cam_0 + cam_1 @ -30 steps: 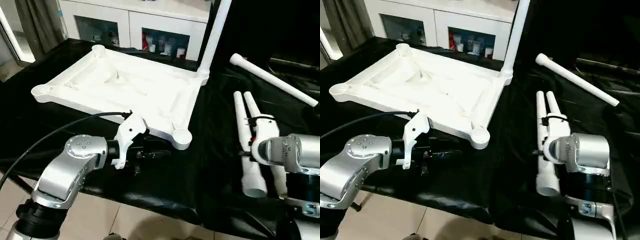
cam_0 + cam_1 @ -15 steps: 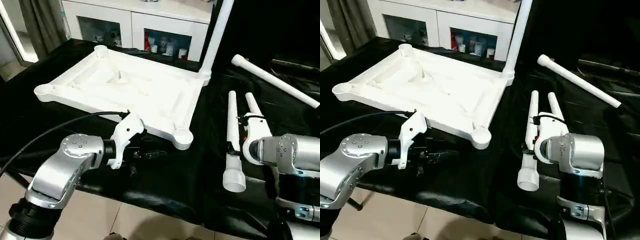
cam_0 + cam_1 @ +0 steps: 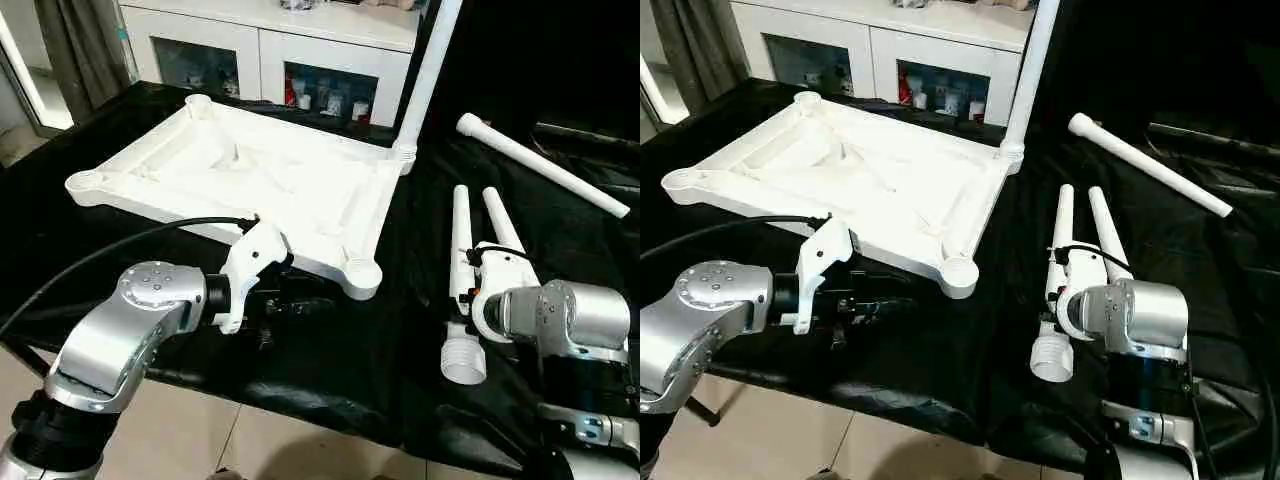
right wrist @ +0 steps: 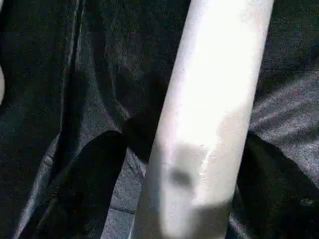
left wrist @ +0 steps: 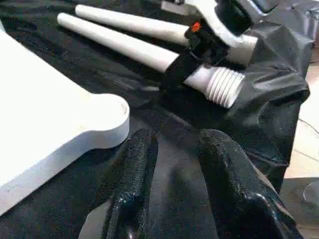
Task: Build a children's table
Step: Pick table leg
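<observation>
In the tabletop's [image 3: 250,170] far socket: one leg [image 3: 428,70].

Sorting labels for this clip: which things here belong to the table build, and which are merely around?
Belongs:
white plastic rectangular tabletop
upright white tapered leg, in the far corner socket
three loose white legs

Just around:
white glass-fronted cabinet
black cloth

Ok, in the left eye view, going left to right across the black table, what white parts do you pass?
Tabletop → upright leg in its far right corner socket → leg under the right gripper → leg lying beside it → angled leg farther back.
</observation>
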Available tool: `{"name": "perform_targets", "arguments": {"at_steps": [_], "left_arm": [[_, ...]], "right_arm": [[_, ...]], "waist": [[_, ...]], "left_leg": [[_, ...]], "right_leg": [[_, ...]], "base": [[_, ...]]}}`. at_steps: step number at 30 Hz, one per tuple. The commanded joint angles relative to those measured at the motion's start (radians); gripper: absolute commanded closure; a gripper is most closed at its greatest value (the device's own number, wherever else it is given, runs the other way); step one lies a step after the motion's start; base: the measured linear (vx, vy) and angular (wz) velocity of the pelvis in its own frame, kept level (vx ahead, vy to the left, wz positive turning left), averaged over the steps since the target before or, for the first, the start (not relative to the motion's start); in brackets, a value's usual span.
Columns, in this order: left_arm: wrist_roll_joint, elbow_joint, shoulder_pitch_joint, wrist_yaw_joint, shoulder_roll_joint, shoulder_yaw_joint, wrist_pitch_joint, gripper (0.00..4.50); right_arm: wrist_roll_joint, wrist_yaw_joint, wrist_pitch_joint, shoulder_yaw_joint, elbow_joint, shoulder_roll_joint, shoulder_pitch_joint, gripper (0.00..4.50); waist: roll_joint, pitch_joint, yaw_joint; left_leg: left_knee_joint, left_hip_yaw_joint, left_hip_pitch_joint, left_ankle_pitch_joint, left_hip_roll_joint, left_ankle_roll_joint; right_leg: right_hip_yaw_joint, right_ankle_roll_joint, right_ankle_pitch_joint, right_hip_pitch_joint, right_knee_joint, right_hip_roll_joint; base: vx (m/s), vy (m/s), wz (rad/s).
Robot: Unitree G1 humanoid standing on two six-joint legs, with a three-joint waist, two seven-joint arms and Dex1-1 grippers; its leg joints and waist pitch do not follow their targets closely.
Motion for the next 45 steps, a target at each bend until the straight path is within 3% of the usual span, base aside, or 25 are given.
{"name": "perform_targets", "arguments": {"at_steps": [1, 9, 11, 12, 18, 21, 22, 23, 25, 26, 28, 30, 31, 34, 35, 36, 38, 41, 44, 45], "left_arm": [[-0.021, -0.014, -0.015, 0.005, -0.014, 0.005, -0.001, 2.51], [0.003, 0.038, -0.043, 0.083, -0.059, 0.016, -0.028, 1.97], [0.044, 0.079, -0.06, 0.144, -0.082, 0.012, -0.062, 1.69], [0.05, 0.098, -0.062, 0.174, -0.107, 0.03, -0.102, 1.62], [0.051, 0.208, -0.122, 0.303, -0.213, 0.103, -0.204, 1.17], [0.03, 0.252, -0.158, 0.359, -0.27, 0.141, -0.217, 0.84], [0.014, 0.268, -0.18, 0.371, -0.286, 0.153, -0.18, 0.81], [0.014, 0.268, -0.18, 0.371, -0.286, 0.153, -0.18, 0.75], [-0.058, 0.293, -0.212, 0.336, -0.323, 0.18, -0.149, 0.63], [-0.13, 0.297, -0.227, 0.297, -0.349, 0.195, -0.119, 0.39], [-0.18, 0.305, -0.256, 0.29, -0.386, 0.204, -0.092, 0.32], [-0.2, 0.319, -0.274, 0.3, -0.407, 0.217, -0.069, 0.18], [-0.224, 0.336, -0.299, 0.318, -0.432, 0.24, -0.06, 0.07], [-0.301, 0.395, -0.379, 0.386, -0.497, 0.312, 0.0, 0.0], [-0.306, 0.399, -0.39, 0.384, -0.5, 0.313, 0.005, 0.0], [-0.307, 0.406, -0.401, 0.378, -0.502, 0.309, 0.005, 0.0], [-0.305, 0.416, -0.414, 0.375, -0.506, 0.306, 0.004, 0.0], [-0.335, 0.43, -0.438, 0.399, -0.527, 0.312, 0.022, 0.0], [-0.324, 0.435, -0.433, 0.411, -0.528, 0.3, 0.039, 0.0], [-0.298, 0.449, -0.43, 0.428, -0.527, 0.289, 0.046, 0.0]], "right_arm": [[0.0, -0.02, -0.01, -0.034, 0.033, 0.01, -0.014, 1.48], [-0.004, -0.037, -0.045, -0.053, 0.063, 0.01, -0.026, 2.2], [-0.005, -0.049, -0.077, -0.065, 0.093, 0.003, -0.038, 2.43], [-0.005, -0.052, -0.088, -0.072, 0.097, -0.001, -0.044, 2.5], [0.032, -0.073, -0.224, -0.179, 0.024, 0.008, -0.059, 2.62], [0.097, -0.044, -0.352, -0.242, -0.004, 0.035, -0.056, 2.63], [0.138, -0.005, -0.393, -0.26, -0.026, 0.047, -0.049, 2.63], [0.138, -0.005, -0.393, -0.26, -0.026, 0.047, -0.049, 2.63], [0.218, 0.096, -0.444, -0.272, -0.08, 0.067, -0.031, 2.63], [0.304, 0.209, -0.447, -0.271, -0.143, 0.084, -0.012, 2.63], [0.413, 0.362, -0.423, -0.254, -0.221, 0.09, 0.02, 2.63], [0.438, 0.398, -0.424, -0.24, -0.234, 0.083, 0.034, 2.63], [0.456, 0.421, -0.413, -0.233, -0.24, 0.079, 0.04, 2.64], [0.514, 0.49, -0.401, -0.197, -0.264, 0.061, 0.057, 2.64], [0.524, 0.503, -0.403, -0.183, -0.275, 0.057, 0.063, 2.64], [0.534, 0.516, -0.399, -0.17, -0.281, 0.052, 0.066, 2.64], [0.539, 0.528, -0.396, -0.152, -0.284, 0.047, 0.069, 2.64], [0.522, 0.578, -0.435, -0.076, -0.295, 0.029, 0.097, 2.64], [0.516, 0.59, -0.451, -0.051, -0.299, 0.028, 0.101, 2.64], [0.512, 0.593, -0.461, -0.032, -0.299, 0.024, 0.101, 2.64]], "waist": [[0.004, -0.061, 0.007], [0.002, -0.064, 0.005], [0.004, -0.064, 0.005], [0.015, -0.064, 0.003], [0.016, -0.071, 0.009], [0.015, -0.072, 0.014], [0.008, -0.072, 0.012], [0.009, -0.073, 0.013], [-0.001, -0.072, 0.012], [-0.003, -0.072, 0.016], [-0.002, -0.073, 0.022], [-0.008, -0.073, 0.021], [-0.002, -0.071, 0.027], [-0.005, -0.071, 0.034], [-0.007, -0.07, 0.035], [-0.019, -0.068, 0.035], [-0.015, -0.068, 0.04], [-0.023, -0.069, 0.045], [-0.023, -0.068, 0.044], [-0.029, -0.068, 0.043]], "left_leg": [[-0.072, 0.002, 0.009, -0.197, 0.008, -0.073], [-0.072, 0.001, 0.006, -0.192, 0.007, -0.071], [-0.071, 0.002, 0.009, -0.195, 0.006, -0.072], [-0.071, 0.001, 0.008, -0.2, 0.005, -0.076], [-0.066, 0.002, 0.003, -0.157, 0.004, -0.062], [-0.064, 0.004, 0.004, -0.147, 0.006, -0.047], [-0.063, 0.006, 0.004, -0.16, 0.007, -0.04], [-0.062, 0.007, 0.005, -0.164, 0.005, -0.034], [-0.063, 0.006, 0.0, -0.15, 0.005, -0.021], [-0.06, 0.009, 0.004, -0.152, 0.007, -0.006], [-0.059, 0.006, -0.003, -0.135, 0.01, 0.032], [-0.059, 0.008, -0.003, -0.115, 0.012, 0.039], [-0.059, 0.008, 0.001, -0.12, 0.012, 0.035], [-0.056, 0.011, 0.004, -0.152, 0.009, 0.022], [-0.058, 0.009, 0.002, -0.152, 0.01, 0.023], [-0.06, 0.008, -0.005, -0.141, 0.009, 0.024], [-0.061, 0.006, -0.004, -0.132, 0.01, 0.022], [-0.061, 0.005, -0.007, -0.125, 0.011, 0.01], [-0.063, 0.003, -0.008, -0.125, 0.012, 0.007], [-0.062, 0.004, -0.008, -0.125, 0.012, 0.008]], "right_leg": [[0.045, -0.099, -0.299, 0.042, -0.085, -0.05], [0.044, -0.081, -0.298, 0.044, -0.086, -0.049], [0.044, -0.079, -0.293, 0.041, -0.087, -0.046], [0.044, -0.081, -0.284, 0.042, -0.088, -0.045], [0.045, -0.102, -0.189, 0.05, -0.081, -0.043], [0.044, -0.119, -0.169, 0.051, -0.079, -0.046], [0.044, -0.121, -0.174, 0.05, -0.08, -0.046], [0.044, -0.122, -0.181, 0.05, -0.08, -0.046], [0.042, -0.123, -0.185, 0.054, -0.079, -0.046], [0.043, -0.128, -0.194, 0.049, -0.083, -0.049], [0.042, -0.148, -0.158, 0.055, -0.078, -0.051], [0.041, -0.158, -0.139, 0.054, -0.076, -0.048], [0.042, -0.165, -0.152, 0.05, -0.078, -0.05], [0.041, -0.165, -0.2, 0.049, -0.088, -0.052], [0.041, -0.159, -0.208, 0.05, -0.089, -0.052], [0.039, -0.144, -0.226, 0.055, -0.091, -0.054], [0.039, -0.121, -0.252, 0.052, -0.091, -0.054], [0.039, -0.101, -0.258, 0.053, -0.093, -0.057], [0.038, -0.099, -0.255, 0.052, -0.092, -0.056], [0.039, -0.094, -0.258, 0.052, -0.093, -0.056]], "base": [[0.0, 0.0, 0.0], [0.0, 0.0, 0.0], [0.0, 0.0, 0.0], [0.0, 0.0, 0.0], [0.0, 0.0, 0.0], [0.0, 0.0, 0.0], [0.0, 0.0, 0.0], [0.0, 0.0, 0.0], [0.0, 0.0, 0.0], [0.0, 0.0, 0.0], [0.0, 0.0, 0.0], [0.0, 0.0, 0.0], [0.0, 0.0, 0.0], [0.0, 0.0, 0.0], [0.0, 0.0, 0.0], [0.0, 0.0, 0.0], [0.0, 0.0, 0.0], [0.0, 0.0, 0.0], [0.0, 0.0, 0.0], [0.0, 0.0, 0.0]]}}
